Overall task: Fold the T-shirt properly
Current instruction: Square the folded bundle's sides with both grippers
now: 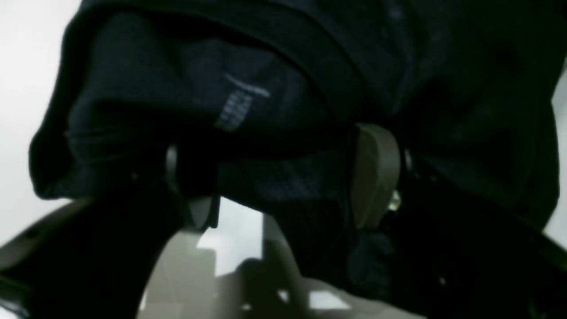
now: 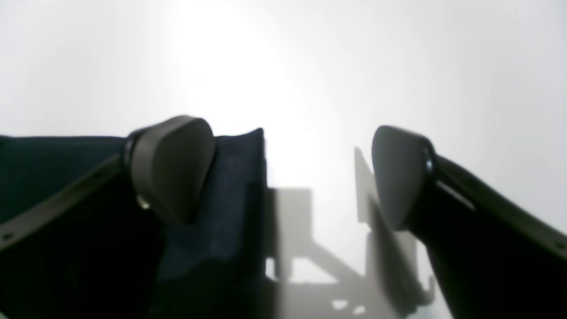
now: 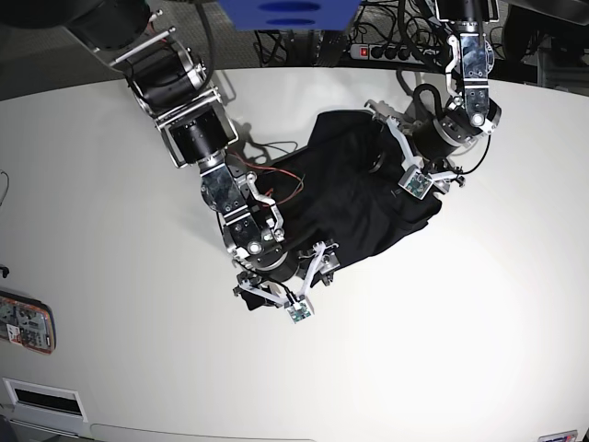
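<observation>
Base view, working from the bottom of the frame upward. Nearest me, just below centre, is my right gripper [image 3: 299, 296], low over the table [image 3: 110, 184], at the bottom-left tip of the T-shirt [image 3: 354, 198]. In the right wrist view its fingers [image 2: 170, 168] stand wide apart with the shirt's dark corner partly between them, beside bare white surface. The cloth's straight edge [image 2: 261, 177] lies just inside the left-hand finger, running up and down the frame, so the shirt reaches into the left part of the gap. I judge a small sideways shift toward frame-left would be needed to centre this hand on that corner.

The shirt itself is a dark, bunched mass across the middle of the base view, its long axis slanting from lower left to upper right. It looks rumpled and partly doubled, far from a tidy fold.

Farthest, upper right of centre, my left gripper [image 3: 405, 152] sits on the shirt's upper right end. The left wrist view is filled with black cloth. A gathered bundle [image 1: 274, 177] passes between the two fingers [image 1: 374, 173], which are set well apart with fabric filling the gap. Whether they press it or merely straddle it, I cannot tell.

Left arm is on the cloth; right arm is over its corner.
</observation>
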`<action>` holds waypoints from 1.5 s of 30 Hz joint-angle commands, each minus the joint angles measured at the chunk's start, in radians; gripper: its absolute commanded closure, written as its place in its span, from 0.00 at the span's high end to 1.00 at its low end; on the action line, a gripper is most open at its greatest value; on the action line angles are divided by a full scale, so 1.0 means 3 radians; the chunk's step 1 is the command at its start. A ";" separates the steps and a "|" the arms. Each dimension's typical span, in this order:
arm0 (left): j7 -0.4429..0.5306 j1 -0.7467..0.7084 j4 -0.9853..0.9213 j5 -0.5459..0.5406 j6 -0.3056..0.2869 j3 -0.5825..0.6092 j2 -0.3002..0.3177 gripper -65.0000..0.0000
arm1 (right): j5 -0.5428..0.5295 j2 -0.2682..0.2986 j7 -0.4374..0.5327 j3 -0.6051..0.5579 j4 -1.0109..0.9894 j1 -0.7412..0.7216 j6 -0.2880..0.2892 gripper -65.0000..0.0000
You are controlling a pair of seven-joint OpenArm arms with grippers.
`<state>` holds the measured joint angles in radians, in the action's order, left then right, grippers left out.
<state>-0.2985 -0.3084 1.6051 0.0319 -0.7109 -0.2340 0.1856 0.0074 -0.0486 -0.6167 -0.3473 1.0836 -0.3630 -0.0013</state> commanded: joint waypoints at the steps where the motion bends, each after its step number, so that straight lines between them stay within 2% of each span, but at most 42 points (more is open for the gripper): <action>1: -0.0015 0.0023 0.0028 0.0075 0.0042 -0.0020 0.0033 0.65 | 0.0003 0.0078 0.0079 0.0004 0.0114 0.0021 -0.0013 0.86; 7: -0.0030 0.0192 0.0023 0.0275 0.0042 -0.0020 0.0033 0.65 | 0.0003 0.0431 0.0079 0.0004 0.0585 0.0445 -0.0013 0.86; 12: -0.0030 0.0274 0.0012 0.0520 0.0042 -0.0020 0.0028 0.65 | 0.0008 0.0512 0.0063 0.0004 0.0891 0.0732 -0.0013 0.86; 15: -0.0041 0.0432 0.0007 0.0664 0.0042 0.0000 -0.0023 0.65 | 0.0014 0.0661 0.0074 -0.0001 0.0968 0.0900 -0.0013 0.86; 19: -0.0189 0.0632 -0.0069 0.0950 0.0042 0.0000 -0.0053 0.65 | 0.0014 0.0748 0.0069 -0.0001 0.1224 0.1105 -0.0013 0.86; 21: -0.0204 0.0739 -0.0172 0.1032 0.0042 0.0015 -0.0094 0.65 | 0.0019 0.0758 0.0058 -0.0001 0.1382 0.1218 -0.0013 0.86; 25: -0.0204 0.0841 -0.0310 0.1149 0.0042 0.0353 -0.0135 0.65 | 0.0024 0.0758 0.0053 -0.0006 0.1643 0.1468 -0.0013 0.86; 33: -0.0225 0.1271 -0.0530 0.1165 0.0042 0.0813 -0.0156 0.65 | 0.0065 0.0763 0.0053 -0.0006 0.1981 0.1765 -0.0013 0.86; 36: -0.0225 0.1378 -0.0545 0.1170 0.0042 0.0946 -0.0156 0.65 | 0.0366 0.0758 0.0058 -0.0042 0.2063 0.1903 -0.0013 0.86; 41: -0.0225 0.1511 -0.0545 0.1170 0.0042 0.1095 -0.0156 0.65 | 0.0817 0.0753 0.0053 -0.0333 0.2134 0.1990 -0.0013 0.86; 45: -0.0220 0.1532 -0.0540 0.1165 0.0042 0.1084 -0.0156 0.65 | 0.0878 0.0743 0.0048 -0.0466 0.2134 0.2005 -0.0029 0.86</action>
<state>-0.3851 0.1326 1.4258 0.3931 -0.7036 0.0933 0.1413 0.2718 0.1802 -0.6121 -0.4828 1.7065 0.2409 -0.0200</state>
